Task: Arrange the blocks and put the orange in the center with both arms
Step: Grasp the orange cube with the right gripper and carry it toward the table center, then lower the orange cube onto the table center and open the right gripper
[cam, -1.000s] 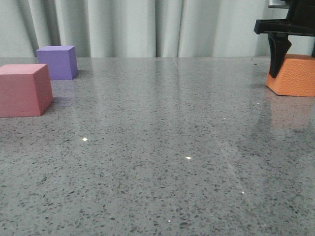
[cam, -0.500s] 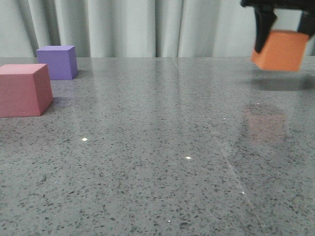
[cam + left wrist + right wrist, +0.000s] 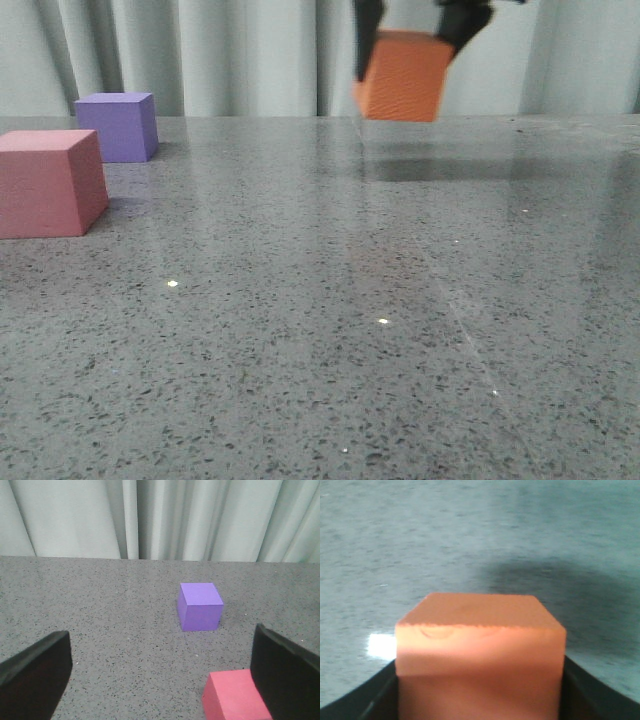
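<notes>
Orange cube [image 3: 402,77] now carried left from the far right edge, airborne over table [image 3: 330,300] centre, clamped in my right gripper [image 3: 420,20]. Left gripper [image 3: 160,675] spread wide near pink cube [image 3: 50,183], purple cube [image 3: 119,126] beyond.

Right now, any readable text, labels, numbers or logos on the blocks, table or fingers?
None.
Orange cube, held off the table in the right gripper: plain faces.
Purple cube: plain.
Pink-red cube: plain.
Table: speckles only.
Left gripper fingers: plain black, no marking.
</notes>
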### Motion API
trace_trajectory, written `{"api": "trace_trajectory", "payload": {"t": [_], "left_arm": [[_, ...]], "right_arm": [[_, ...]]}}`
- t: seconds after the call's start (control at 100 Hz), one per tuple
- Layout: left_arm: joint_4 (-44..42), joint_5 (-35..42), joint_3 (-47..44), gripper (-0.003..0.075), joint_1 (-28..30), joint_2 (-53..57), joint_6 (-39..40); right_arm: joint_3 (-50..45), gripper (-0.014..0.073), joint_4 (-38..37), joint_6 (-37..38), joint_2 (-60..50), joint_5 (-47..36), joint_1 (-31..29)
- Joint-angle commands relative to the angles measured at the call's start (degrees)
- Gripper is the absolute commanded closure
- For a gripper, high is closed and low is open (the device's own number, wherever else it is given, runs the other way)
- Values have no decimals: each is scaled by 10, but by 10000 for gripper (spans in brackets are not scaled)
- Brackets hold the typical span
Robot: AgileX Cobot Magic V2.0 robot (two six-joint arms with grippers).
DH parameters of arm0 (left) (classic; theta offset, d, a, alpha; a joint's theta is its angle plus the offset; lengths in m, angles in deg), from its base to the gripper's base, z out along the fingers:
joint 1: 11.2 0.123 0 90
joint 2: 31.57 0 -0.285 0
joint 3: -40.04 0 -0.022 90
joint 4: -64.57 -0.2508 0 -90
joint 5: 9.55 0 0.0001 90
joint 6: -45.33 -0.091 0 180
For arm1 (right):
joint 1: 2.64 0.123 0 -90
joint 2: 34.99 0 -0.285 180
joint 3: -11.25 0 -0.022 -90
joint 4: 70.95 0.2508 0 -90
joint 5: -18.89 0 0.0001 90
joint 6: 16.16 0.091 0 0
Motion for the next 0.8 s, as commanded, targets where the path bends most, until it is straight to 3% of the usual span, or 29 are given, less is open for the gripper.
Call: {"api": "trace_trajectory", "payload": {"t": [0.0,0.23,0.62,0.72,0.79], "left_arm": [[11,43,20,27,1,-2,2],[15,43,20,27,1,-2,2],[16,43,20,27,1,-2,2],[16,43,20,27,1,-2,2],[16,43,20,27,1,-2,2]], "right_arm": [[43,507,0,16,-8,46,23],[104,507,35,48,52,46,46],[111,501,41,52,76,46,46],[111,417,43,50,76,46,46],[111,277,46,48,76,46,46]]}}
